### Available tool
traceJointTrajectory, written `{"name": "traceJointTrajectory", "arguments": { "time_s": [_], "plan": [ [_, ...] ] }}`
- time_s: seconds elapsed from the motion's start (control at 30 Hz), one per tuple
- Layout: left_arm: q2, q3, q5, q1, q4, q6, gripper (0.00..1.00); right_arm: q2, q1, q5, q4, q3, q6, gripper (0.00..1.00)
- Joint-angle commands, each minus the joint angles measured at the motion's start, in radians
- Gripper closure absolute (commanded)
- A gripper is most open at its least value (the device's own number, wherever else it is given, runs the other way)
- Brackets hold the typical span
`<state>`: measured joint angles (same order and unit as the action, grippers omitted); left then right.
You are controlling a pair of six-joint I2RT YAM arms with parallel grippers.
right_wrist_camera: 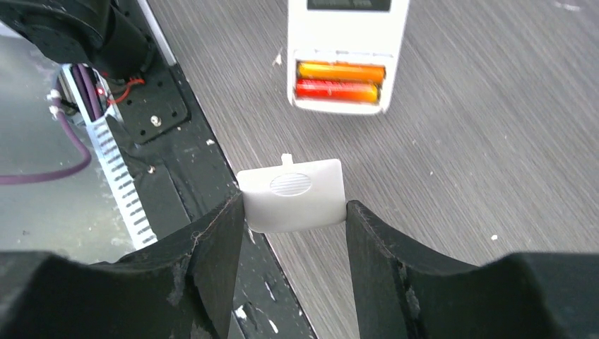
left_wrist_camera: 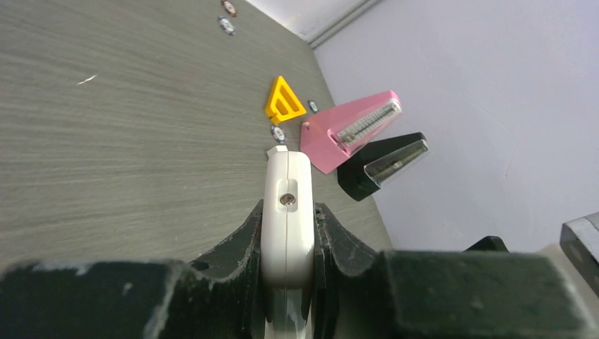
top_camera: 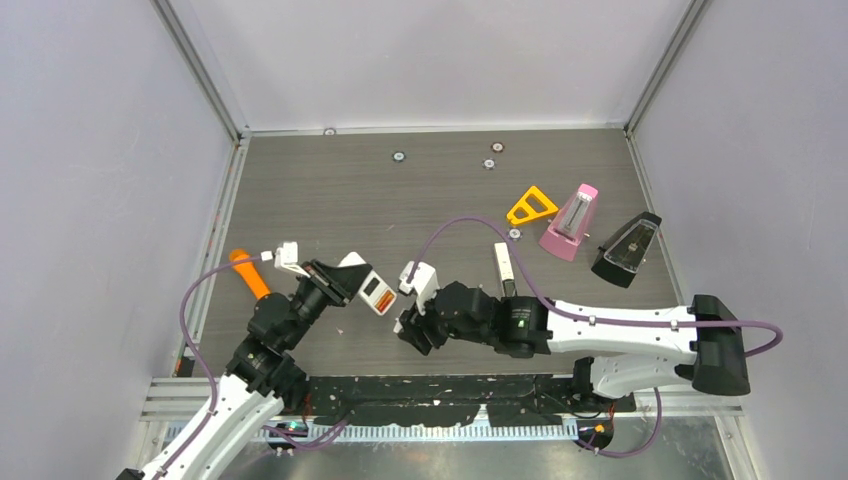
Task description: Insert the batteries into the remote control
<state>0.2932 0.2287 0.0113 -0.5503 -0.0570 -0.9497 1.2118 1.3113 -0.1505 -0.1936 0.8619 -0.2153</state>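
Note:
My left gripper point(top_camera: 345, 280) is shut on a white remote point(top_camera: 372, 290) and holds it off the table; in the left wrist view the remote point(left_wrist_camera: 287, 201) stands edge-on between the fingers point(left_wrist_camera: 244, 240). Its open compartment faces my right gripper and holds two orange-red batteries point(right_wrist_camera: 340, 81), side by side in the remote point(right_wrist_camera: 348, 42). My right gripper point(right_wrist_camera: 294, 206) is shut on the white battery cover point(right_wrist_camera: 293, 196) just short of the remote, over the table's near edge. In the top view the right gripper point(top_camera: 410, 332) sits right of the remote. No dark batteries show.
A second slim white remote point(top_camera: 503, 268) lies behind the right arm. A yellow triangle point(top_camera: 531, 206), a pink metronome point(top_camera: 570, 222) and a black metronome point(top_camera: 627, 250) stand at the back right. A big orange stick point(top_camera: 248, 272) lies at the left. Black mounting strip point(right_wrist_camera: 176, 141) lines the near edge.

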Motion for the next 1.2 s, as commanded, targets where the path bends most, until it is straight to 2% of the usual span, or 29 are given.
{"name": "traceJointTrajectory", "arguments": {
  "time_s": [0.0, 0.33, 1.17],
  "plan": [
    [0.011, 0.030, -0.093, 0.001, -0.155, 0.073, 1.00, 0.028, 0.038, -0.117, 0.095, 0.077, 0.010, 0.55],
    [0.004, 0.024, -0.121, 0.001, -0.176, 0.084, 1.00, 0.125, 0.049, -0.217, 0.103, 0.147, 0.026, 0.54],
    [0.008, 0.022, -0.154, 0.001, -0.185, 0.086, 1.00, 0.195, 0.040, -0.273, 0.072, 0.203, 0.014, 0.53]
  ]
}}
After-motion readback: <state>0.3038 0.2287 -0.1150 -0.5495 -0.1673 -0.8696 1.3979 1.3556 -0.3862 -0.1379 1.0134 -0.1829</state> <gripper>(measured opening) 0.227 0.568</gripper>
